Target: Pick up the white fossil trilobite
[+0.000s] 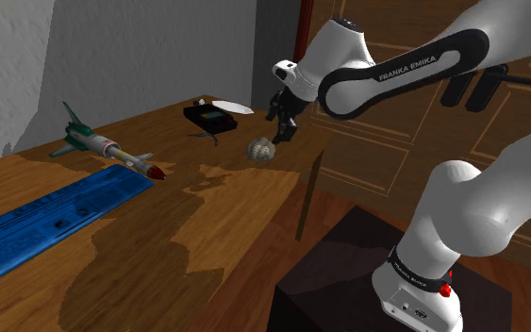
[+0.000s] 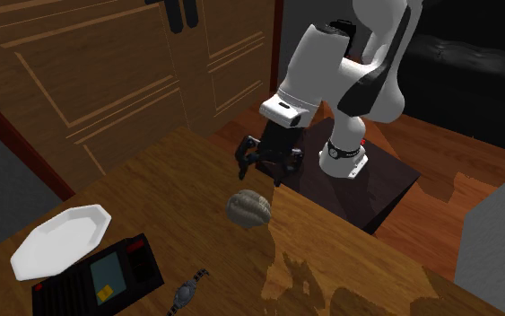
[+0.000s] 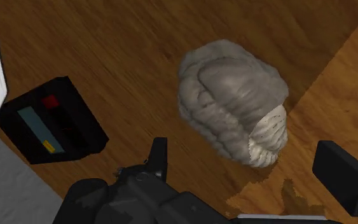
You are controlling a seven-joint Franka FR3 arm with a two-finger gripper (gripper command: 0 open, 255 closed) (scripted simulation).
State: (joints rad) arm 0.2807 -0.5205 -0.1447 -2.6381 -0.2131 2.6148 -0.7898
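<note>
Wrist view: the tool point(image 3: 247, 156) hangs open over the grey trilobite point(image 3: 231, 102), on bare table point(image 3: 107, 51) near its edge.

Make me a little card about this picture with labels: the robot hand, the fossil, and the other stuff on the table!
Robot hand: gripper open, hovering over the trilobite, not touching
Fossil: grey-white trilobite lying on the wooden table
Other stuff: black gadget, white plate, toy jet, blue board
Picked up: not yet
</note>
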